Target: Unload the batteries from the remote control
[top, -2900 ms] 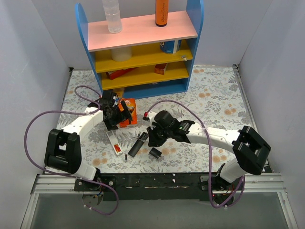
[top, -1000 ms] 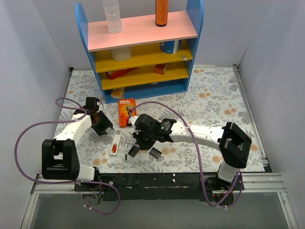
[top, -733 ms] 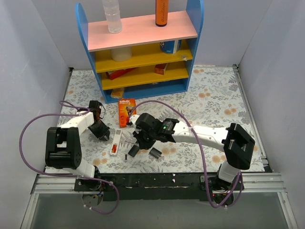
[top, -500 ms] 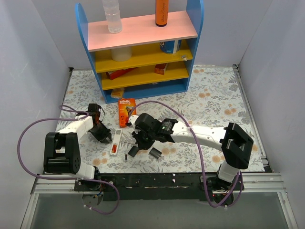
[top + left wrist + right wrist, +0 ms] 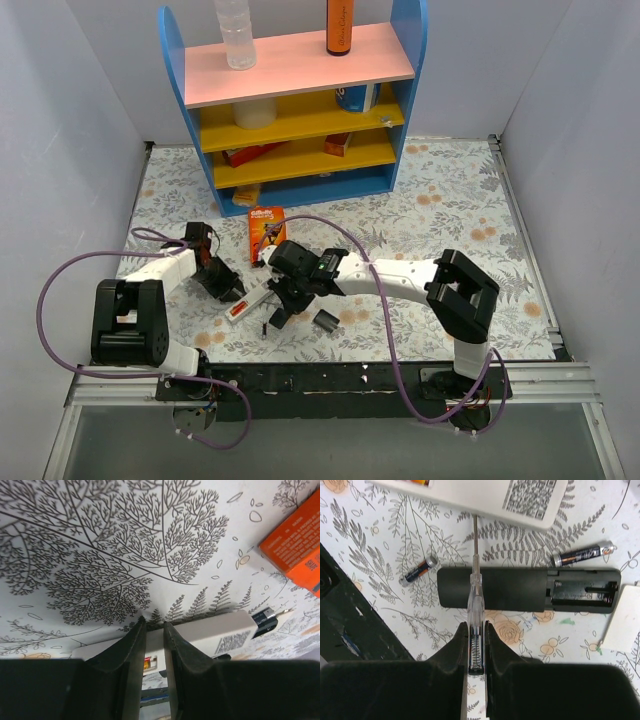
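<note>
The white remote control (image 5: 250, 300) lies slantwise between the two arms, with a red-orange battery (image 5: 237, 311) showing in its open bay. My left gripper (image 5: 227, 291) is down on it. In the left wrist view its fingers (image 5: 135, 645) stand a narrow gap apart over the white remote (image 5: 205, 634), the battery (image 5: 146, 664) showing between them. I cannot tell whether they pinch anything. My right gripper (image 5: 476, 625) is shut on a clear screwdriver (image 5: 475, 587), whose metal tip reaches the white remote's (image 5: 485, 492) edge.
A black remote (image 5: 495, 587) with an empty bay lies under the screwdriver, with two dark batteries (image 5: 418, 570) (image 5: 582, 555) on the cloth beside it. A black cover (image 5: 325, 320), the orange razor package (image 5: 265, 228) and the blue shelf (image 5: 300, 100) are nearby.
My left gripper narrowed and slid down onto the white remote, which has turned from upright to slantwise. My right arm has shifted a little left with the screwdriver.
</note>
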`<state>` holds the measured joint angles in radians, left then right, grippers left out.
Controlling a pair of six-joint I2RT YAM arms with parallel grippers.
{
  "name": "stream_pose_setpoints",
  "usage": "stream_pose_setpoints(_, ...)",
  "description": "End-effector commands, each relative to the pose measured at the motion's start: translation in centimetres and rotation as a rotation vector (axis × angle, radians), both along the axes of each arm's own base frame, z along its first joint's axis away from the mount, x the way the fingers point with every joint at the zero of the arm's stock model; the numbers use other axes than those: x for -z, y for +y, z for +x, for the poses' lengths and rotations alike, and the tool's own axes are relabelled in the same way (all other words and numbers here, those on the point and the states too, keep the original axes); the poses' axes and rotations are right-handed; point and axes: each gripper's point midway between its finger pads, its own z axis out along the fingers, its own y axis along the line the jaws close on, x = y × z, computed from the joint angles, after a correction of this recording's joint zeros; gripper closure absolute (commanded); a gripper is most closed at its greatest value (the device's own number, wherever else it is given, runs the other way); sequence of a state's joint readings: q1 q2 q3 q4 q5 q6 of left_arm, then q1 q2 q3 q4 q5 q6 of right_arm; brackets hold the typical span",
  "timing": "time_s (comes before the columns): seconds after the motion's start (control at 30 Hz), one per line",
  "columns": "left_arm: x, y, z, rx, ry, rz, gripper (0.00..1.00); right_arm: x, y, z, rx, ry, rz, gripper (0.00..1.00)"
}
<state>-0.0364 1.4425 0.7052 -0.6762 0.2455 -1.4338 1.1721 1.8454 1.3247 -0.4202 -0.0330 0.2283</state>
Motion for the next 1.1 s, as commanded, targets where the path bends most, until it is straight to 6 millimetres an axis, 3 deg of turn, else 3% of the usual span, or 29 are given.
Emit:
stream_pose_setpoints(0.0,0.1,-1.0,-0.9,0.023,-0.003,-0.038,0.79,-1.3,1.6,1.0,-0.004,-0.033,0.025,0.99)
stream_pose_setpoints(0.23,0.0,-1.4,-1.2,0.024,-0.001,-0.054,0.80,-2.2,2.1,2.0,0.015,-0.046,0.029,0.99)
stream_pose_setpoints(0.47,0.2,-1.4,-0.4,0.016,-0.015,-0.043,0.81,-1.8,1.1,4.0,0.060,-0.039,0.005,0.99)
stream_pose_setpoints(0.6,0.2,-0.6,0.7,0.006,-0.026,0.009,0.81,-1.7,0.2,4.7,0.068,-0.037,-0.017,0.99)
stream_pose_setpoints(0.8,-1.3,0.3,2.2,-0.030,-0.085,0.058,0.79,-2.1,-2.8,6.2,0.127,-0.066,-0.086,0.99)
stream_pose_setpoints(0.93,-2.3,0.5,2.8,-0.022,-0.123,0.071,0.74,-4.0,-3.9,6.3,0.121,-0.101,-0.096,0.99)
stream_pose_setpoints(1.07,-2.6,-0.7,2.2,0.031,-0.132,0.002,0.68,-6.1,-3.7,5.0,0.028,-0.102,-0.027,0.99)
